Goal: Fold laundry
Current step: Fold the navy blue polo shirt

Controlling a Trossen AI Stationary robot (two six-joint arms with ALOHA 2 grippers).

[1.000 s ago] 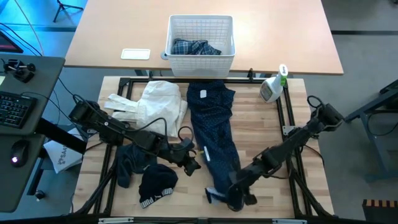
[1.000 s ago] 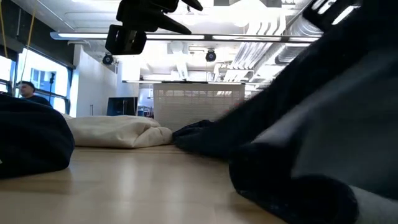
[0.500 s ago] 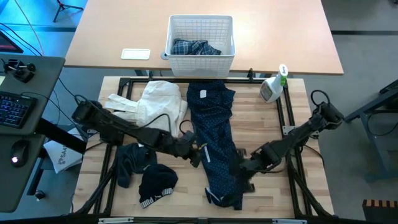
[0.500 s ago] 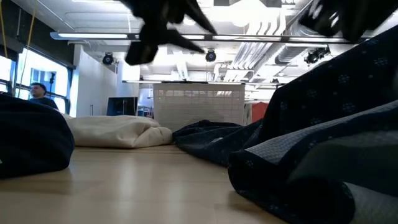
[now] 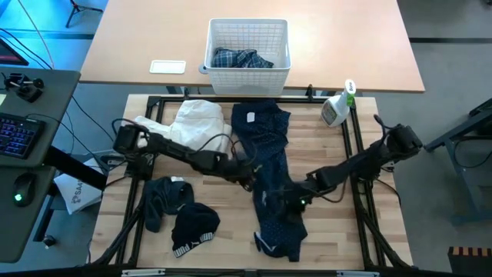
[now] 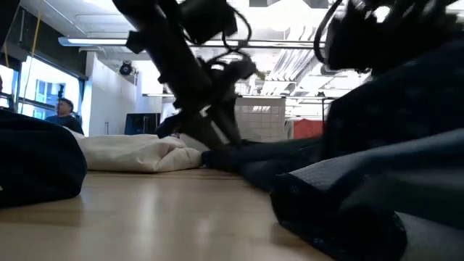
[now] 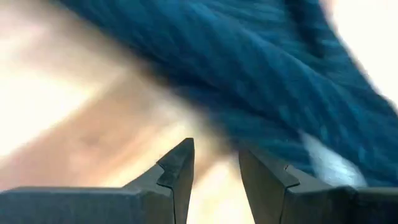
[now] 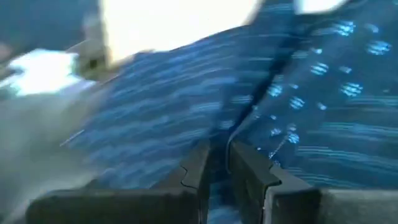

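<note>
My right fingers move, slightly open and empty, over the navy dotted shirt, lying lengthwise mid-desk, likely about to lift its lower half to fold. My left fingers, partly open and empty, sit at its left edge, probably as an anchor.

The left arm reached in low from the table's left edge, its left gripper near the middle with fingers parted and empty. The right arm stretched in from the right edge, its right gripper with fingers nearly together, holding nothing.
</note>
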